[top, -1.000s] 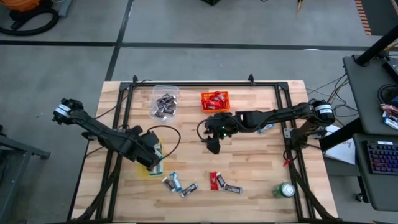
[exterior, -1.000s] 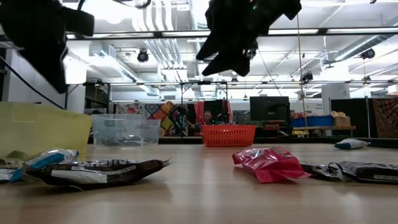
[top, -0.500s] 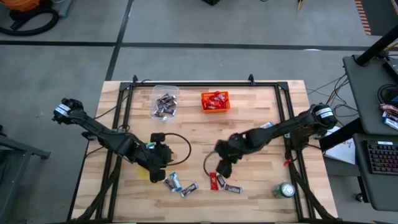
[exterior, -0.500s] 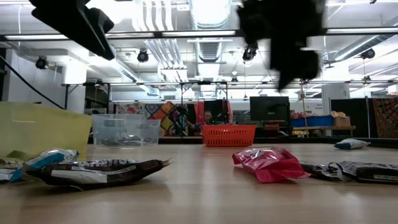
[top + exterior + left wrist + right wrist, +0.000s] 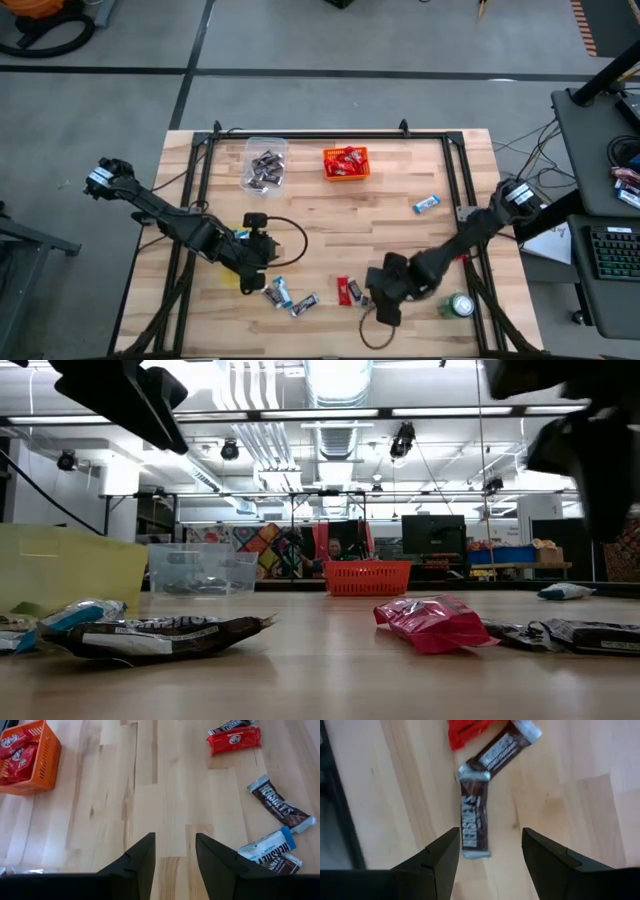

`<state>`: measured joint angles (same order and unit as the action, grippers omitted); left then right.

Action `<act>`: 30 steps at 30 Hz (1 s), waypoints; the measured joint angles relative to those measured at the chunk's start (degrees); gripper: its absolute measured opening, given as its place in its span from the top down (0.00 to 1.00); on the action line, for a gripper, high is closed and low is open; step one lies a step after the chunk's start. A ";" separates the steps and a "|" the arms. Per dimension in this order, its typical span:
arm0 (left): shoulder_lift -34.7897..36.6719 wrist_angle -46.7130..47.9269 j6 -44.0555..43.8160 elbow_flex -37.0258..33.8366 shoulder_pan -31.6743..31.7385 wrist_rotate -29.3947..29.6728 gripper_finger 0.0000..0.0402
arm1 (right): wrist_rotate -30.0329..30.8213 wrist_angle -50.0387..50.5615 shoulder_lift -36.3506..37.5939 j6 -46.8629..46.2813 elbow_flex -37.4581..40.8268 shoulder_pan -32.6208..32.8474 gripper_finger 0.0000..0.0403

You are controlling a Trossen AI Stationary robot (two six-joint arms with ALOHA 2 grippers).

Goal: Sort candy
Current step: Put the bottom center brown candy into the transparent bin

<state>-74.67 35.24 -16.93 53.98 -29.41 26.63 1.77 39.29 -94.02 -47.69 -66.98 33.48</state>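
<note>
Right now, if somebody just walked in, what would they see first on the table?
Probably the two dark arms reaching over the wooden table, with the right gripper open above a brown candy bar near the front edge. Then the bright orange bin of red candy at the back, beside a clear bin of brown bars.

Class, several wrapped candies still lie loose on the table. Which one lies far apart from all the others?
The blue-and-white candy lying alone toward the table's right side. The other loose candies cluster along the near edge, between the left gripper and the right gripper.

floor (image 5: 330, 40): grey concrete | ceiling lights (image 5: 330, 380): bright (long strips)
</note>
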 joint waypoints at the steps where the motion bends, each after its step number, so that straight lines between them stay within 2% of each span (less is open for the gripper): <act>1: 0.00 -0.13 0.19 0.00 0.00 0.00 0.69 | 1.25 -0.01 -0.38 -0.28 0.00 1.07 0.50; 12: -0.09 -0.63 0.20 0.00 0.00 0.00 0.69 | 18.83 -6.66 -5.14 -0.30 1.37 9.21 0.50; 15: -0.09 -0.80 0.03 0.00 0.00 0.00 0.69 | 20.46 -9.68 -5.29 -0.43 3.99 10.09 0.50; 27: -0.28 -2.34 -0.29 0.00 0.00 -0.09 0.69 | 22.20 -32.46 -5.31 -1.30 18.39 10.04 0.50; 30: -0.28 -2.50 -0.29 0.00 0.00 -0.09 0.69 | 22.94 -34.87 -5.38 -1.76 20.34 10.11 0.54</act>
<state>-74.96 32.74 -17.21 53.98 -29.41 26.55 24.71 4.41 -99.40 -49.45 -46.64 43.59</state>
